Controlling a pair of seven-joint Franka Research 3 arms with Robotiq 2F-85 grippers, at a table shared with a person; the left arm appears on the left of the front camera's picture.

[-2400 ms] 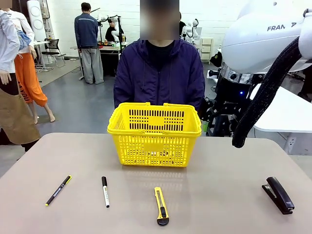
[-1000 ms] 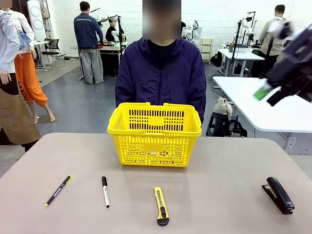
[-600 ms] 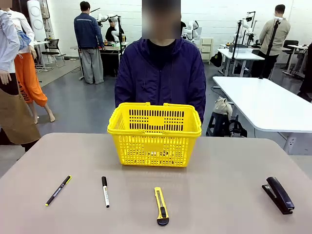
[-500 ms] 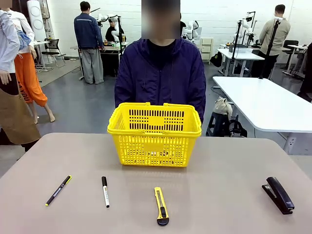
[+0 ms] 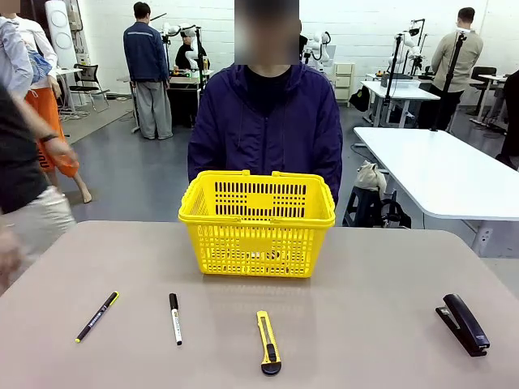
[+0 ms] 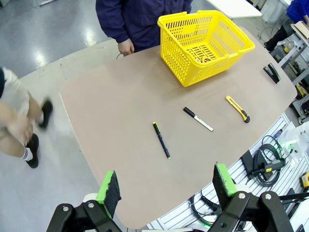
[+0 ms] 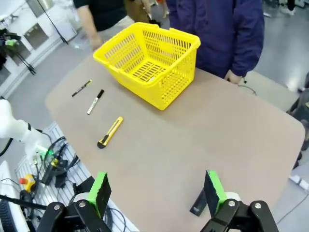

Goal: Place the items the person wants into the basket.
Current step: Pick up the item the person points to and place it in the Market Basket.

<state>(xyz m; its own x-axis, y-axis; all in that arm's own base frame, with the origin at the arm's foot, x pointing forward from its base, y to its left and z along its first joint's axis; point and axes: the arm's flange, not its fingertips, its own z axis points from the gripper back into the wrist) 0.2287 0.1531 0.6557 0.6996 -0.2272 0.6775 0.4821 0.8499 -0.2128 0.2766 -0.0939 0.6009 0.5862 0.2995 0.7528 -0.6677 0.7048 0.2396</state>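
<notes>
Front view. The basket (image 5: 256,247), bright yellow plastic with slotted lattice sides and a thick rim, stands upright at the centre of the frame on the grey-brown table (image 5: 365,284). The person (image 5: 266,121) in a dark navy-purple zip jacket is directly behind it. Along the lower part of the frame, well apart from one another, lie:
- the slim black pen (image 5: 97,316) with yellow-green ends, at lower left
- the white marker (image 5: 175,318), just right of the pen
- the yellow-and-black utility knife (image 5: 268,343), at bottom centre
- the black stapler (image 5: 464,324), at lower right

Left wrist view. The left gripper (image 6: 167,181) rises from the bottom edge, its jaws spread wide with nothing between them, high above the table. The basket sits at upper right, and a small dark object (image 6: 206,59) on its floor is too small to identify.

Right wrist view. The right gripper (image 7: 157,191) is likewise spread wide and empty. The basket appears at upper centre, and the stapler lies close by the right-hand finger at the bottom.

Change from earlier frames. The basket and all four tools lie where they did. The right arm, which filled the upper right of the front view, has withdrawn from that area. A passer-by (image 5: 24,186) in a black top has entered at the left edge.
</notes>
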